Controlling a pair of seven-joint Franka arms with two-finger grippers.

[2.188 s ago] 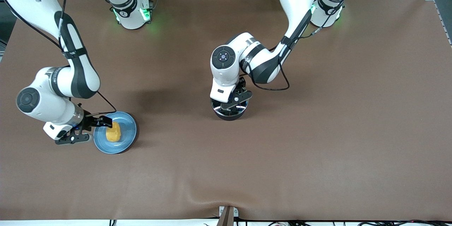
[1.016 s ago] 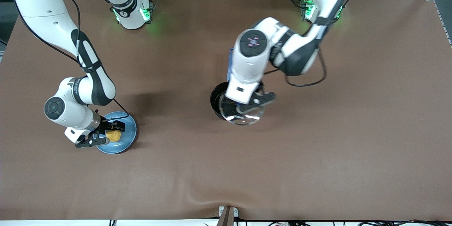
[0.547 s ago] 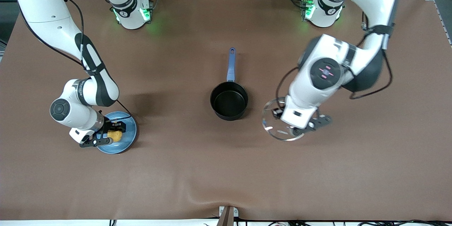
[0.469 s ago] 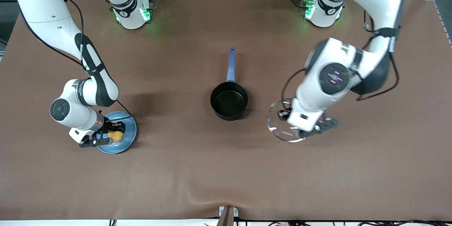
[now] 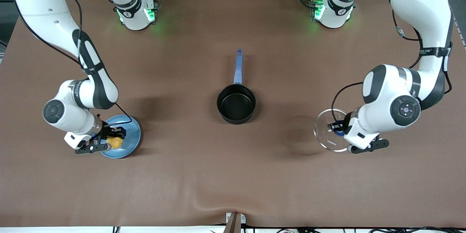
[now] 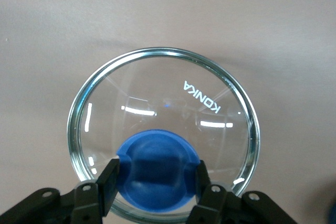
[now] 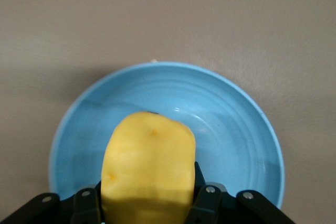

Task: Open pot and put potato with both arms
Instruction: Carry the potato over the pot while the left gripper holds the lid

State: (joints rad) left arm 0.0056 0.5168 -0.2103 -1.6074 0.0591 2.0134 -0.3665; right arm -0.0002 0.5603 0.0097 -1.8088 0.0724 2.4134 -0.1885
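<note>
Black pot (image 5: pixel 236 107) sits uncovered mid-surface, blue handle (image 5: pixel 238 67) pointing straight toward the robot bases, nothing inside. Brown surface (image 5: pixel 233 174) around it is bare on every side, w/ wide room between the pot rim and both arms. Left tool (image 5: pixel 340 131) is over the surface toward the left arm's end, well apart from the pot, fingers (image 6: pixel 110 184) closed onto the blue knob (image 6: pixel 156 167) of the glass lid (image 5: pixel 330 130); the wrist view shows a finger pressed on each side of the knob and the lid's metal rim (image 6: pixel 84 103) hanging level, full circle visible, "KONKA" lettering readable thru the glass. The lid rim is lifted well clear of the surface. Lid's edge sits well in from the table's nearer edge and from the end edge too. Right tool (image 5: pixel 109 141) is at the light-blue plate (image 5: pixel 133 136) toward the right arm's end, fingers (image 7: pixel 206 195) clamped on the potato (image 7: pixel 148 169), one each side of it. Potato is over the plate's middle, inside the rim; whether it's lifted clear or resting on the plate, can't tell. Plate is about level w/ the lid in nearness to the front camera, pot a bit farther. Open brown stretch between plate rim and pot, no clutter on it.
</note>
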